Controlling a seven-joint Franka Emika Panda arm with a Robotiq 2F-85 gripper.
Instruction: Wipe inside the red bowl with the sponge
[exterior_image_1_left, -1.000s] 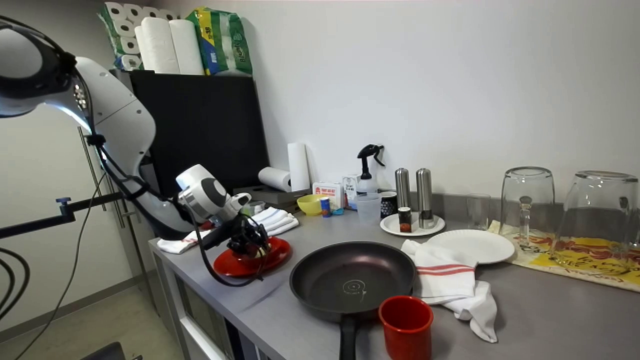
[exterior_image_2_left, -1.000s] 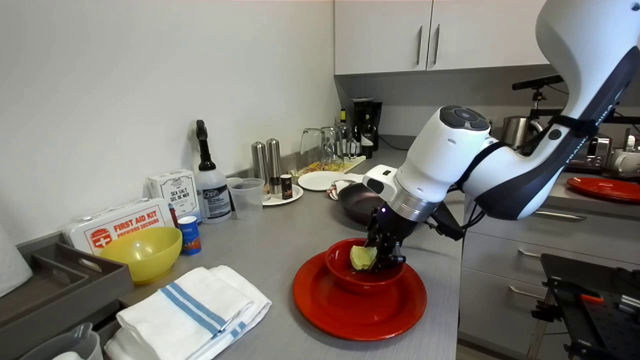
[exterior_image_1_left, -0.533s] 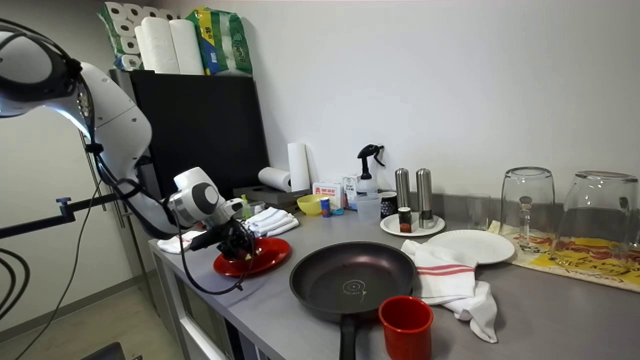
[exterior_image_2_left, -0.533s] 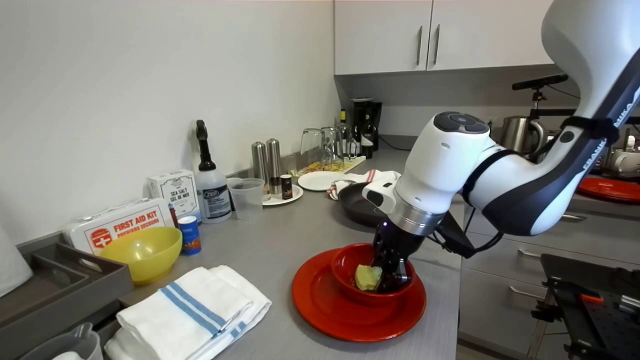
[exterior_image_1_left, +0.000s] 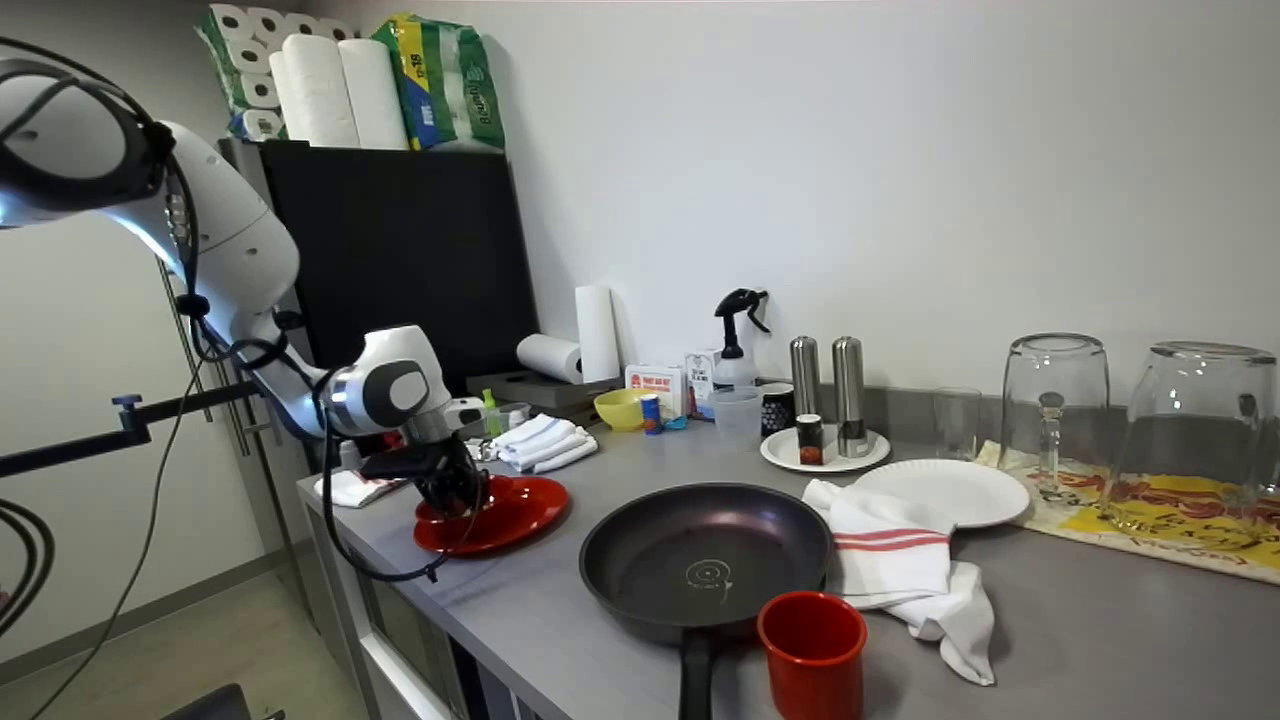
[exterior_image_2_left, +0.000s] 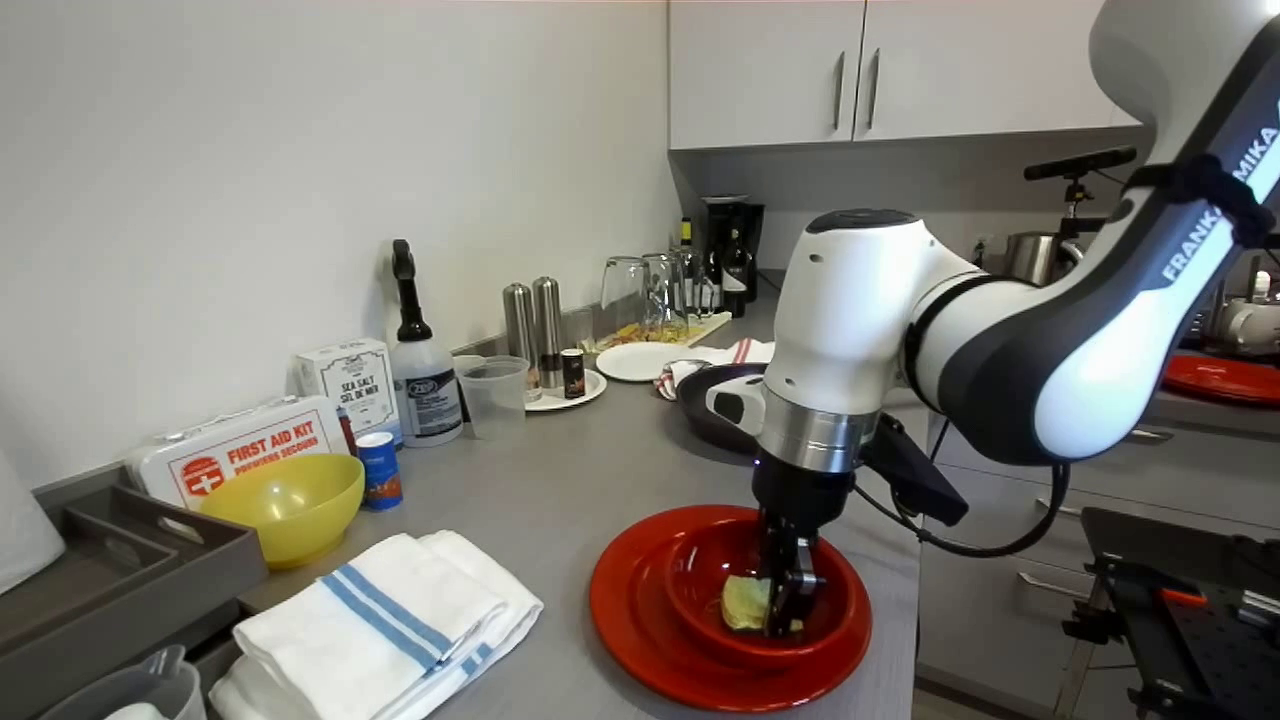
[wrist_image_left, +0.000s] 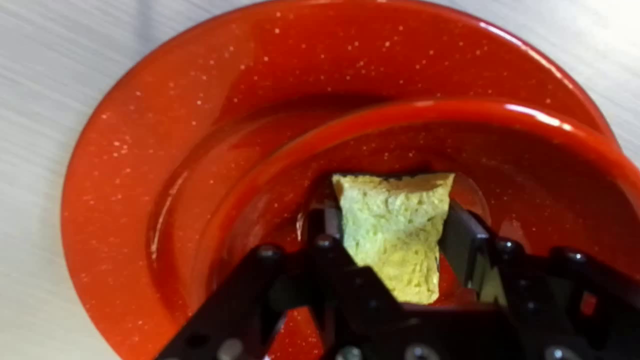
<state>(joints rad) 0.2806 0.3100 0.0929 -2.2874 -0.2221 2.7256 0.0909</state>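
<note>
One sponge (wrist_image_left: 390, 250) gripped inside the red bowl (wrist_image_left: 530, 165)
In the wrist view, the hand (wrist_image_left: 394, 230) pinches it from both sides. In an exterior view, the bowl sits on a red plate (exterior_image_2_left: 625, 600); in an exterior view, a frying pan (exterior_image_1_left: 700, 540) shares the surface (exterior_image_1_left: 1100, 640).

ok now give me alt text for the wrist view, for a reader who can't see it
A black robot gripper grips a small yellow-green sponge inside a glossy, speckled red bowl. The bowl sits on a wider red plate, also speckled, on a pale grey countertop.
</note>
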